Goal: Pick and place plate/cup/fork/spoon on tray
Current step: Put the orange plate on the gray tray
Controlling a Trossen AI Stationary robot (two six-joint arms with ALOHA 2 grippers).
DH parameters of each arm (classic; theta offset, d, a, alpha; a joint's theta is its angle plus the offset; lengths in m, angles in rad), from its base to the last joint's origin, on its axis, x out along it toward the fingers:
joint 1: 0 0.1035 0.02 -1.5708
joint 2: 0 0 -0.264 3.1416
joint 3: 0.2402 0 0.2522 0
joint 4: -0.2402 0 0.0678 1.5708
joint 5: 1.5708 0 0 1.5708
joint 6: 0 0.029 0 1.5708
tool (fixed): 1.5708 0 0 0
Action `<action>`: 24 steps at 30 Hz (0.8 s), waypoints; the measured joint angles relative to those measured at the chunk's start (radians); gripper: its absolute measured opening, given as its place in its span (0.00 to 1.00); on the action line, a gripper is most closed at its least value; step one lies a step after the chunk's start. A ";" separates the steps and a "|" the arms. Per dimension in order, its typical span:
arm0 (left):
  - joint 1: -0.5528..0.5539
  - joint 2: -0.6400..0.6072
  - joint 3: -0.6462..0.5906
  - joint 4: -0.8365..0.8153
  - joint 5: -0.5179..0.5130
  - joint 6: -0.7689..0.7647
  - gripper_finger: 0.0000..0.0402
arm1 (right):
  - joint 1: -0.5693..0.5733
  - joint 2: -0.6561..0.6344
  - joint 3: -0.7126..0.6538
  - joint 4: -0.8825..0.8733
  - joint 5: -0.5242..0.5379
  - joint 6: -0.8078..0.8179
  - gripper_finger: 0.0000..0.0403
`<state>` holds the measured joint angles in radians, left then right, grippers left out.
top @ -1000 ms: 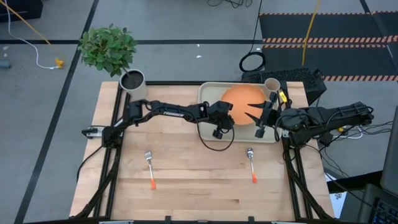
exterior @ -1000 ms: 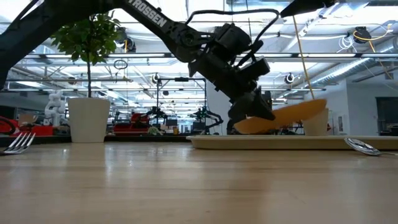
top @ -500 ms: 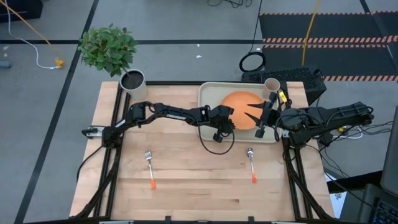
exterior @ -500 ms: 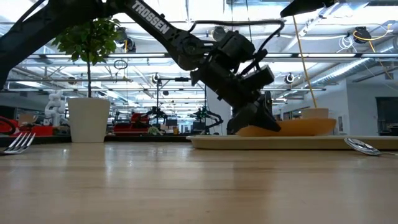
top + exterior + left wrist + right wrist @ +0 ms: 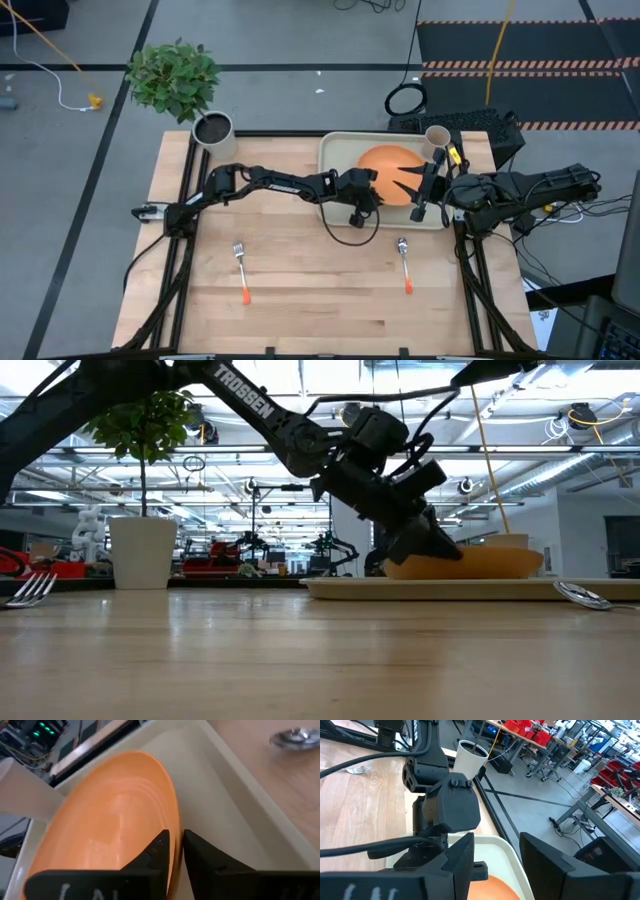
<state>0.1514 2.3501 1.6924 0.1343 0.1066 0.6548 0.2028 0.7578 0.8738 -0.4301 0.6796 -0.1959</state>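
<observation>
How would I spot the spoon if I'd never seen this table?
Start at the tray holding the orange plate, at the table's far right. Just off its near edge the spoon lies on bare wood. Its rounded silver bowl separates it from the fork, which has tines and lies farther left.

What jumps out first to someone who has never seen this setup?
The bright orange plate lying in the pale tray at the table's far side, its rim loose between the left gripper's parted fingers. The right gripper waits open high above the plate's other side, while fork and spoon lie on the wood nearer the front.
</observation>
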 joint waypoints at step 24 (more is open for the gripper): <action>0.084 -0.190 0.000 -0.379 -0.199 -0.350 0.25 | 0.000 0.000 -0.001 -0.073 0.000 0.046 0.38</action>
<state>0.2356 2.1604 1.6921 -0.2446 -0.0927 0.3047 0.2028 0.7578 0.8730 -0.5026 0.6792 -0.1501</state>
